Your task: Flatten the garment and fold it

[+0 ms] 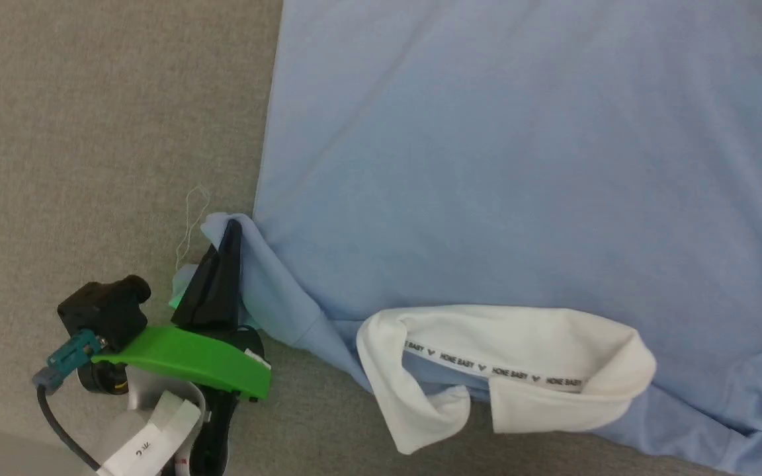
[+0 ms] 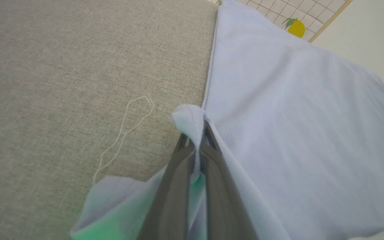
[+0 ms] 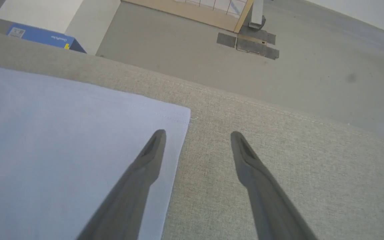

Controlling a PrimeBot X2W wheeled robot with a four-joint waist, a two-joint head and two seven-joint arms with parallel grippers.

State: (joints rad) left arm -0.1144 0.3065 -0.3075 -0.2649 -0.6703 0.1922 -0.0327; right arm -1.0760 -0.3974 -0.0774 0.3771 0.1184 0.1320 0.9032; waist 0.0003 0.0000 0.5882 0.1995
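Garment (image 1: 520, 165), white collar (image 1: 507, 370) near, spread on grey woven surface (image 1: 90, 132). Left gripper (image 1: 229, 231) clamped on its left-edge fold; loose thread (image 1: 189, 225) beside. Right gripper (image 3: 197, 133) wide, over garment corner.

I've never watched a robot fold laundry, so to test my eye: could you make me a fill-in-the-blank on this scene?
The left gripper is shut on a fold of the light ____ garment. The garment's collar is ____. The right gripper stands ____ near the garment's corner. A loose white ____ lies on the grey cloth surface.
Missing words: blue; white; open; thread.
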